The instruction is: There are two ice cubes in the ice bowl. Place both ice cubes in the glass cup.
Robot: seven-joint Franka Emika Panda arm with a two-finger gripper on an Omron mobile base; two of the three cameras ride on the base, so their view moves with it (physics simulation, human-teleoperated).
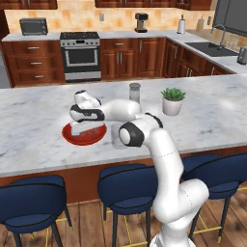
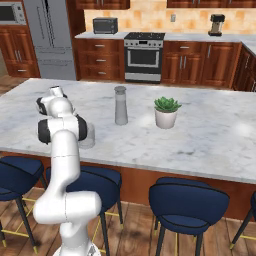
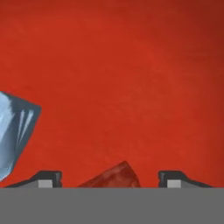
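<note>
The red ice bowl (image 1: 67, 135) sits on the marble island counter, and my gripper (image 1: 83, 127) reaches down into it. In the hand view the bowl's red floor (image 3: 131, 65) lies very close. One pale blue ice cube (image 3: 15, 131) rests at the left, outside the fingers. A second, nearly clear ice cube (image 3: 116, 177) lies between my two fingertips (image 3: 49, 178), which stand wide apart without touching it; the gripper (image 3: 111, 179) is open. The glass cup (image 1: 116, 140) (image 2: 88, 138) stands just right of the bowl, partly hidden by my arm's elbow.
A tall grey shaker (image 1: 134, 91) (image 2: 120, 105) and a potted plant (image 1: 172, 100) (image 2: 166, 111) stand farther back on the counter. Blue stools (image 1: 126, 190) line the near edge. Stove and cabinets are across the kitchen.
</note>
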